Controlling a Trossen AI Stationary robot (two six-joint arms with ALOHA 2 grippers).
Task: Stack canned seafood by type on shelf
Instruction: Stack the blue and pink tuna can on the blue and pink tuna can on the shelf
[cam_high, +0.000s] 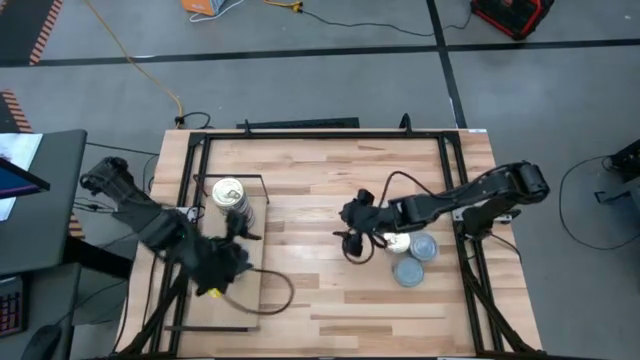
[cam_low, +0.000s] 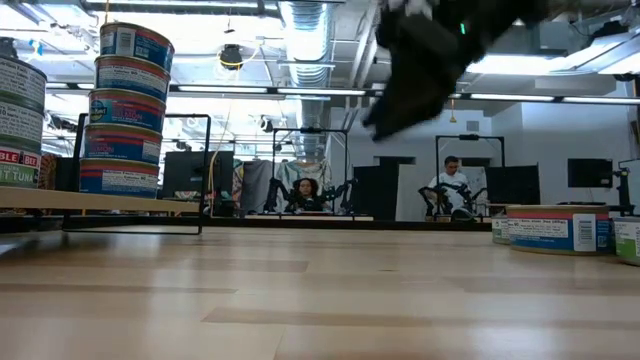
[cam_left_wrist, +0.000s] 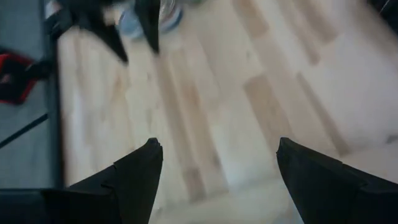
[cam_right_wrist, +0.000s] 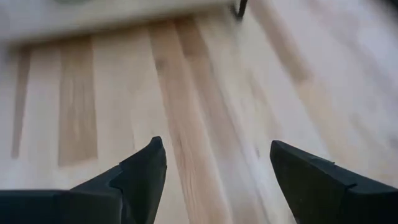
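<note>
On the shelf (cam_high: 252, 205) at the table's left stands a stack of canned seafood (cam_high: 228, 194), several tins high in the low view (cam_low: 128, 110). Part of another stack (cam_low: 18, 120) shows at that picture's left edge. Three loose tins lie at the right: one cream-topped (cam_high: 398, 241) and two pale blue-silver (cam_high: 424, 247) (cam_high: 408, 271). My left gripper (cam_high: 245, 232) hovers open over the shelf near the stack, with only bare wood between its fingers (cam_left_wrist: 217, 149). My right gripper (cam_high: 352, 238) hangs open above the table just left of the loose tins, with nothing between its fingers (cam_right_wrist: 214, 146).
A black wire frame (cam_high: 200, 150) runs along the table's edges. A dark cable (cam_high: 275, 295) loops over the shelf's near end. Bare slatted wood (cam_high: 310, 260) lies between the two grippers. In the low view, people sit in the room beyond the table.
</note>
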